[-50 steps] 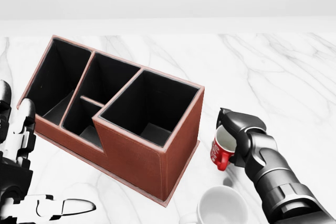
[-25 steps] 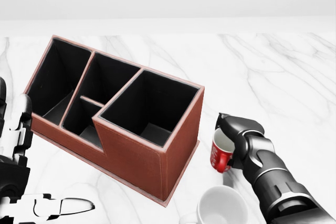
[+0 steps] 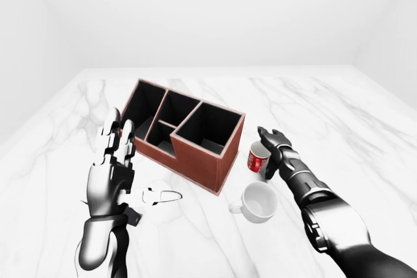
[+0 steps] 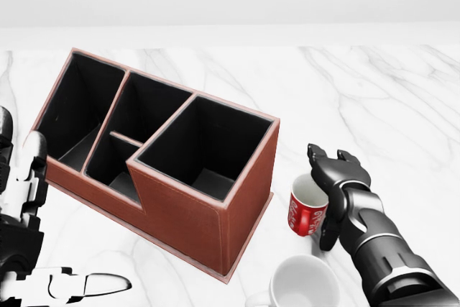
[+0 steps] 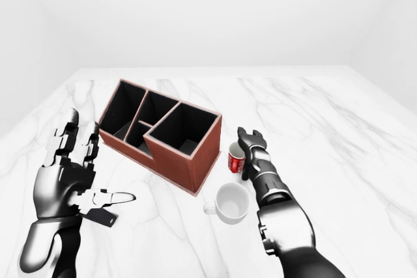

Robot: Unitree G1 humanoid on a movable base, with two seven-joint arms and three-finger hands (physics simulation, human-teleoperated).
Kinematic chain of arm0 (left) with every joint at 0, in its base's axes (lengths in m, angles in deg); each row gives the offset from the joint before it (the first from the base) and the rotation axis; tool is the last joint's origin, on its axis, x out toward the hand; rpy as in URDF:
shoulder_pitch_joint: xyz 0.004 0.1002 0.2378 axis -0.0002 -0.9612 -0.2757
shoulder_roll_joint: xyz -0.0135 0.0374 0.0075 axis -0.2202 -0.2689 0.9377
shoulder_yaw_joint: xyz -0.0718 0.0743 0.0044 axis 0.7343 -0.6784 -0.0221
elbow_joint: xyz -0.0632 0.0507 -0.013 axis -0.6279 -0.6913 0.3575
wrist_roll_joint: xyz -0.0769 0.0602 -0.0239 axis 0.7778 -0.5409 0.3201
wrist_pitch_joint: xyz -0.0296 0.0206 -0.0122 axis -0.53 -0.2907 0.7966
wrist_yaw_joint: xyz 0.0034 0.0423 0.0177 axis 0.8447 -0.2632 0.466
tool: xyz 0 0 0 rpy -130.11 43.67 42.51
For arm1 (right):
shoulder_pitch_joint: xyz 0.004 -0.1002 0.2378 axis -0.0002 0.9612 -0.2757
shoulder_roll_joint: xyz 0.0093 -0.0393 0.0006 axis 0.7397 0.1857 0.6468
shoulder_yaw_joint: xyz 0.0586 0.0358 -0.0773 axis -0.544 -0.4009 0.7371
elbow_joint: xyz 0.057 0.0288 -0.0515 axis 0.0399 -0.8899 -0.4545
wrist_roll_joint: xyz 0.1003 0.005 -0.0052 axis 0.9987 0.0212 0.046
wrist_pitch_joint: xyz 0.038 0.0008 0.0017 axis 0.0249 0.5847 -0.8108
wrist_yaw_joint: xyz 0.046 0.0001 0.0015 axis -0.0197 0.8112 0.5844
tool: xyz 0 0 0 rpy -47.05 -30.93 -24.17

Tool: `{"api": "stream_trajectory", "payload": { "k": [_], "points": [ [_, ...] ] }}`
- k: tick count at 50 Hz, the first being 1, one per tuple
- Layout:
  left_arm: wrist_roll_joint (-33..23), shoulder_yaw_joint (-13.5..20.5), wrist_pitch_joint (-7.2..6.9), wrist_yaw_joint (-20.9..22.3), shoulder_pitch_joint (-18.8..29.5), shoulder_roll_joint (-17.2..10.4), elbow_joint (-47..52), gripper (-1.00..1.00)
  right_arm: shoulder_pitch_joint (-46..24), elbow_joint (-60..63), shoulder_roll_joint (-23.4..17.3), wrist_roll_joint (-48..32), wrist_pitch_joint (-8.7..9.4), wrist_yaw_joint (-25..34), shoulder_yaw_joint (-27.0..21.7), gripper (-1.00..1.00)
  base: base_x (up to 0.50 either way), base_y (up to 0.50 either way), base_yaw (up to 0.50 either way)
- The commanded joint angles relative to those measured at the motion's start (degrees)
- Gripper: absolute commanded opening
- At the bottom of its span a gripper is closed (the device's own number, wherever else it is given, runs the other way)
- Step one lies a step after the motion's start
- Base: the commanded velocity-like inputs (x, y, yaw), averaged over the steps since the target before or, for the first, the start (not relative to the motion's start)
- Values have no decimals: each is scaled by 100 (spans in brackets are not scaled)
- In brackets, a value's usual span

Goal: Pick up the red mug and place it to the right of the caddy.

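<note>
The red mug (image 4: 307,211) stands upright on the marble table (image 4: 374,98), just right of the brown caddy (image 4: 188,210) with its black compartments. My right hand (image 4: 328,193) is beside the mug on its right. Its fingers are spread open: two point up past the rim and the thumb hangs down by the mug's side, none of them closed round it. My left hand (image 3: 124,164) is raised at the left of the left-eye view, open and holding nothing, left of the caddy.
A white mug (image 4: 305,285) sits on the table just below the red mug and my right forearm, with its handle to the left. The table runs on to the right and toward the top, up to a white wall.
My right hand's fingers have opened off the red mug's rim and drawn slightly right. The mug stays upright beside the caddy. The left hand has barely shifted.
</note>
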Motion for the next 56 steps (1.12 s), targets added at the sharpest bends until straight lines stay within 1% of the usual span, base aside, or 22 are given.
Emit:
{"api": "stream_trajectory", "payload": {
  "k": [1,4,5,10,14,17,18,23,26,29,33,35,37,38,41,43,47,49,53,54,55,56],
  "points": [
    [-70,-73,0,47,-67,39,-235,100,-285,164,-214,78,0,192,-125,100,0,0,0],
    [-34,-49,0,-17,16,-11,23,100,-439,256,-380,116,0,327,-187,100,0,0,0],
    [-57,-58,0,68,-89,35,-316,100,-496,274,-459,127,0,379,-214,100,0,0,0],
    [1,-3,0,-9,12,-10,65,100,-670,440,-732,174,0,603,-318,100,0,0,0],
    [-17,-21,0,-13,18,-1,71,100,-717,822,-929,89,0,997,-360,100,0,0,0],
    [-13,-11,0,-12,30,-7,61,100,-621,1465,-1071,-23,0,1488,-416,100,0,0,0],
    [-3,13,0,-6,37,-10,28,100,-353,2206,-1120,-85,0,2031,-436,100,0,0,0],
    [33,57,0,1,25,-3,83,100,445,4365,-1209,-658,0,3354,-722,100,0,0,0],
    [13,41,0,6,29,7,37,100,686,5163,-1234,-867,0,3839,-961,100,0,0,0],
    [-1,19,0,-4,29,6,44,100,853,5891,-1266,-947,0,3839,-1194,100,0,0,0],
    [-57,-64,0,94,-146,59,-495,100,909,6718,-1249,-775,0,3839,-1457,100,0,0,0],
    [-9,-49,0,-10,-44,-9,-17,100,942,7254,-1077,-536,0,3839,-1565,100,0,0,0],
    [-25,-59,0,-19,-30,-9,47,100,963,7462,-1021,-367,0,3839,-1551,100,0,0,0],
    [-85,-112,0,55,-133,37,-261,100,987,7737,-916,-211,0,3839,-1589,100,0,0,0],
    [-107,-149,29,86,-196,43,-517,100,1132,8518,-703,52,0,3839,-1544,100,0,0,0],
    [-48,-110,0,-16,-72,-26,-19,100,1244,8890,-616,216,0,3839,-1470,100,0,0,0],
    [-47,-89,0,-2,-62,-11,61,100,1461,9663,-443,354,0,3839,-1344,100,0,0,0],
    [-117,-155,0,104,-221,63,-411,100,1581,10197,-327,407,0,3839,-1284,100,0,0,0],
    [-134,-227,83,78,-266,46,-500,100,2025,10901,-125,579,0,3839,-1149,100,0,0,0],
    [-134,-239,81,72,-277,41,-487,100,2141,10990,-78,634,0,3839,-1130,100,0,0,0],
    [-115,-244,0,24,-260,15,-213,100,2332,11204,19,689,0,3839,-1085,100,0,0,0],
    [-127,-260,0,48,-304,33,-311,100,2456,11316,53,725,0,3839,-1052,100,0,0,0]
  ]
}}
